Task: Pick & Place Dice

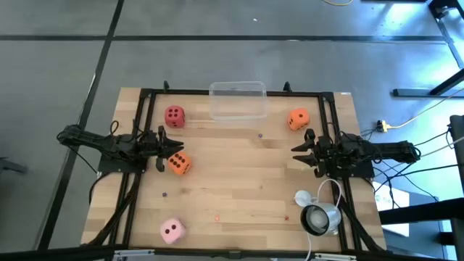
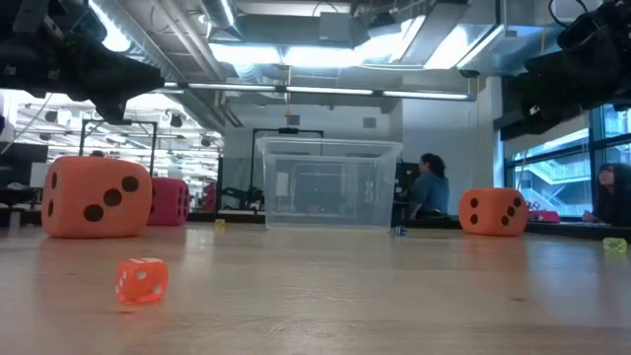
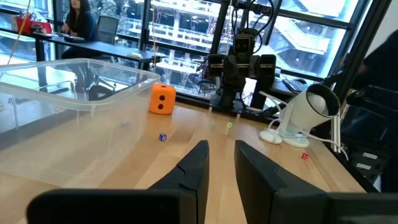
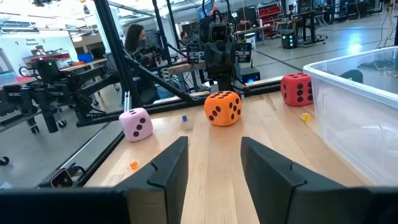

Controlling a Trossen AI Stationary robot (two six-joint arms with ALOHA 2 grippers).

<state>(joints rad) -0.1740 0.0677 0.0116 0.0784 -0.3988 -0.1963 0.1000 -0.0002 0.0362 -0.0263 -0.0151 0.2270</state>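
Observation:
Four dice sit on the wooden table. A red die (image 1: pixel 174 116) is at the far left. One orange die (image 1: pixel 298 119) is at the far right. The other orange die (image 1: pixel 178 164) lies just to the near side of my left gripper (image 1: pixel 175 148). A pale pink die (image 1: pixel 172 230) is near the front edge. My left gripper is open and empty (image 3: pixel 222 146), and in the low view it is raised above the orange die (image 2: pixel 96 197). My right gripper (image 1: pixel 298 150) is open and empty (image 4: pixel 213 144) at the table's right, facing the left arm.
A clear plastic container (image 1: pixel 238 100) stands at the middle of the far edge. A white lamp-like device with a cable (image 1: pixel 319 216) sits at the near right. Tiny dice lie scattered on the wood, one orange (image 2: pixel 141 280). Black frame rails (image 1: pixel 145 130) run along both sides. People sit in the room beyond.

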